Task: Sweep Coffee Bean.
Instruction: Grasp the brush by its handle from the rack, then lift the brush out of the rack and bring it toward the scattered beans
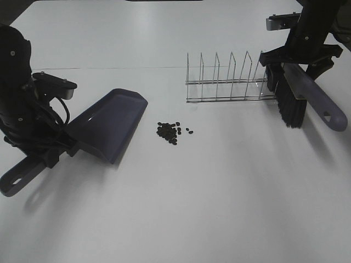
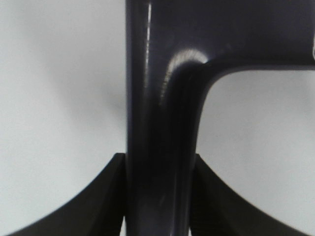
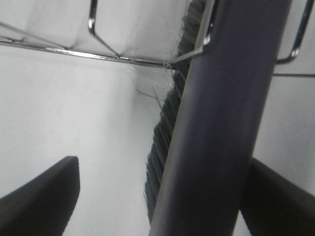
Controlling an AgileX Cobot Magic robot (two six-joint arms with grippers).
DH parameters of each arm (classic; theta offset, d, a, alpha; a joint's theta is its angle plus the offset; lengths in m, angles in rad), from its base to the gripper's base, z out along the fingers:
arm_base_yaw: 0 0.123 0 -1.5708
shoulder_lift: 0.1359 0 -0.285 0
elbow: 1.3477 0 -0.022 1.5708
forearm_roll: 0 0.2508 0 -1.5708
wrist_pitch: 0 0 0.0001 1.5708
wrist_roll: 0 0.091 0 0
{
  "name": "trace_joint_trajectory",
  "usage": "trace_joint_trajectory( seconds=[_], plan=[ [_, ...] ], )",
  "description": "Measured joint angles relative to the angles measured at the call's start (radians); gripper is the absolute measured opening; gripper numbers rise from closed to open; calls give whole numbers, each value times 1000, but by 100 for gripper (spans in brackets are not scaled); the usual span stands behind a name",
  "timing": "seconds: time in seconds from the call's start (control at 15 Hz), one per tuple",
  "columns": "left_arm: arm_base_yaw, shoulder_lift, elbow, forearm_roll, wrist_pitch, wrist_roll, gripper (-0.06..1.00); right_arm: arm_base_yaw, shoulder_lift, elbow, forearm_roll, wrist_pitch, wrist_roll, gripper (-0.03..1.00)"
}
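Status: coffee bean cluster [image 1: 169,131] sits loose on the white table [image 1: 219,208], centre of the overhead frame, with a couple of strays just right of the main pile. None are in the pan.

Purple dustpan [image 1: 109,123] is left of centre. Its open lip is angled toward the upper right and lies near the beans but apart from them. The handle runs down to the lower left corner.

Left gripper [image 1: 52,156] is clamped on that handle. In the left wrist view both fingers [image 2: 106,201] press the dustpan [image 2: 162,98] from either side, with no gap showing.

Wire rack [image 1: 230,100] stands upper right of centre, well apart from the beans. The brush [image 1: 290,107] is at its right end, tilted, bristles down and handle pointing to the lower right.

Right gripper [image 1: 293,60] is around the brush at the upper right. In the right wrist view the fingers [image 3: 44,196] are spread wider than the brush [image 3: 221,123] handle: one is clearly off it, the other is right against its edge. Bristles poke through the rack [image 3: 74,51] wires.
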Motion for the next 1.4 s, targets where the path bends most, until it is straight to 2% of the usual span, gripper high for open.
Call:
trace_joint_trajectory(
  seconds=[0.27, 0.33, 0.47, 0.6, 0.67, 1.2, 1.4],
  plan=[
    [0, 0, 0, -4, 0, 0, 33, 0, 12, 0, -3, -3, 0, 75],
    [0, 0, 0, -4, 0, 0, 33, 0, 12, 0, -17, -3, 2, 72],
    [0, 0, 0, -4, 0, 0, 33, 0, 12, 0, -61, 3, 44, 56],
    [0, 0, 0, -9, 0, 0, 33, 0, 12, 0, -107, 20, 88, 34],
    [0, 0, 0, -12, 0, 0, 33, 0, 12, 0, -112, 24, 102, 31],
    [0, 0, 0, -11, 37, 0, 33, 0, 0, 0, -102, 31, 113, 31],
    [0, 0, 0, -4, 68, 0, 33, 0, -96, 0, -101, 35, 113, 31]
  ],
)
